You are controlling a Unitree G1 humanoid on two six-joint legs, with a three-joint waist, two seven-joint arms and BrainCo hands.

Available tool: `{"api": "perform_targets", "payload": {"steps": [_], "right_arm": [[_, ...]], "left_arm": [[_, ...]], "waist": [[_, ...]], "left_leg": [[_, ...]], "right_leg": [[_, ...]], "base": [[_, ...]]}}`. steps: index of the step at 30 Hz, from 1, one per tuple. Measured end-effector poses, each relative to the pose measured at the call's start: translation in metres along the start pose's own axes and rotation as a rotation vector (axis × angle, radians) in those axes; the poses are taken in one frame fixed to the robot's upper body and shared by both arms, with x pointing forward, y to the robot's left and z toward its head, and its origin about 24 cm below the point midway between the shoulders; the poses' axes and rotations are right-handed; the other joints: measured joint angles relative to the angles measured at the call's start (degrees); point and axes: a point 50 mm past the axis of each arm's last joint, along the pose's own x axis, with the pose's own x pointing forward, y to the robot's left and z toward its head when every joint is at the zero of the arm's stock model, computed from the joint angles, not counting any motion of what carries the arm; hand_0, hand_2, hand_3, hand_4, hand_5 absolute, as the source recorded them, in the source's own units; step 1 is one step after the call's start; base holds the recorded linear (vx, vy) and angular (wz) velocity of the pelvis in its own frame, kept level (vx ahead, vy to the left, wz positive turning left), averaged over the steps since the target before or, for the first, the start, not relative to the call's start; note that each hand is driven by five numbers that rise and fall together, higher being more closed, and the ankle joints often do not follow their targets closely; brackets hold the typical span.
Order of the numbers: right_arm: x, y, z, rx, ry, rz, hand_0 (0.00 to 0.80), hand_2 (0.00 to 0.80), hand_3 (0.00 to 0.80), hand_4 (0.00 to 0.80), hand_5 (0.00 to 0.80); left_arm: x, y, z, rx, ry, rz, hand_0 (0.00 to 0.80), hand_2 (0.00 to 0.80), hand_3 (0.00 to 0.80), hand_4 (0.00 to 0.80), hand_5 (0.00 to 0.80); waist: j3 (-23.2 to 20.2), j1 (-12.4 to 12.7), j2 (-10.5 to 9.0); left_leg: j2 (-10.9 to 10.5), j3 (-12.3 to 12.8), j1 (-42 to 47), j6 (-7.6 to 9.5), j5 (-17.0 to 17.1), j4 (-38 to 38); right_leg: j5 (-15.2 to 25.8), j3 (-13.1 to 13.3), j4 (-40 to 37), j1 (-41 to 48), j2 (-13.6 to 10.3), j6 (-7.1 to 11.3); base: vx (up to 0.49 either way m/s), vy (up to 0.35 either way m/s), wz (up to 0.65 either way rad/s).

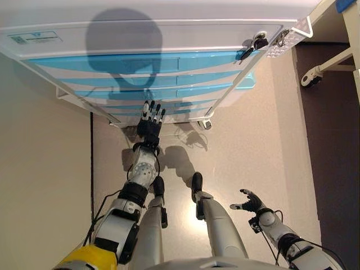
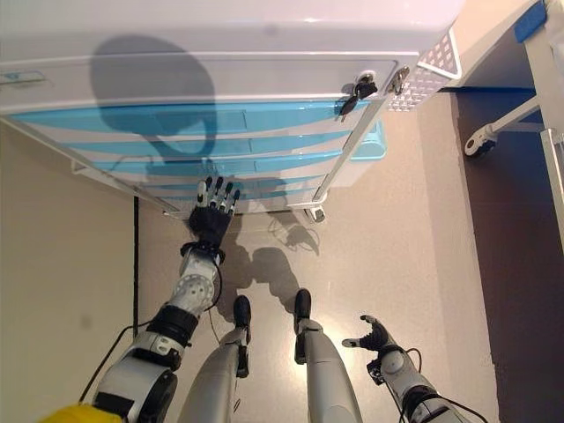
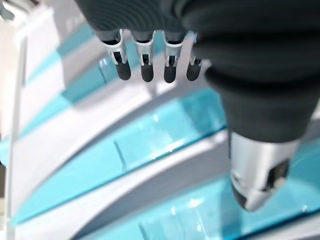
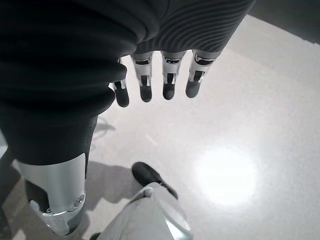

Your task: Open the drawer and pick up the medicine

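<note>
Nearest the robot, the right hand (image 1: 251, 201) hangs low over the pale speckled floor (image 1: 253, 146), well apart from the cabinet; its fingers (image 4: 169, 82) are straight and relaxed, the thumb set apart, and it holds nothing. Only floor and the robot's own leg and foot lie beyond those fingers in the right wrist view.

Farther forward, the left hand (image 1: 149, 125) is raised toward the white plastic drawer cabinet with translucent blue drawer fronts (image 1: 140, 62). Its fingers (image 3: 145, 62) are straight and slightly spread, with the dark tips pointing at the lower drawers. In the left wrist view the tips stand just before a white band between two blue fronts; whether they touch it cannot be told. The hand grasps nothing.

The cabinet carries a stack of blue drawer fronts (image 2: 176, 119), each with a flat rectangular panel at its centre, separated by white bands. All fronts appear flush and closed. A caster wheel (image 1: 206, 124) shows at the cabinet's lower corner. Near the upper corner a dark key in a lock (image 1: 254, 45) projects from the white top panel, with a metal clasp (image 1: 283, 37) just beside it.

The medicine is visible in no view; no drawer's contents can be made out through the blue fronts.

Beyond the cabinet, a white wheeled frame leg (image 1: 320, 70) stands on a darker strip of floor.
</note>
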Motion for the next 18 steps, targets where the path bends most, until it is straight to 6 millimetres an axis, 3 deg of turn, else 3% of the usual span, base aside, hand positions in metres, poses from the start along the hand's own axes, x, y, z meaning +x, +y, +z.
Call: {"api": "perform_targets", "payload": {"steps": [10, 18], "right_arm": [[0.000, 0.010, 0.004, 0.010, -0.019, 0.041, 0.000, 0.000, 0.000, 0.000, 0.000], [0.000, 0.014, 0.006, 0.017, -0.025, 0.050, 0.000, 0.000, 0.000, 0.000, 0.000]], "left_arm": [[0.005, -0.006, 0.006, -0.010, -0.038, -0.011, 0.000, 0.000, 0.000, 0.000, 0.000], [0.006, -0.015, 0.005, -0.008, -0.042, -0.047, 0.000, 0.000, 0.000, 0.000, 0.000]], "waist": [[0.8, -1.3, -1.84], [1.6, -1.2, -2.12]], "left_leg": [[0.2, 0.3, -0.5, 0.02, 0.0, -0.1], [0.2, 0.7, -0.4, 0.09, 0.1, -0.5]], "right_leg": [[1.1, 0.2, -1.8, 0.0, 0.3, 0.03], [1.4, 0.5, -2.4, 0.1, 0.4, 0.03]], "base": [[-0.001, 0.001, -0.02], [0.000, 0.000, 0.00]]}}
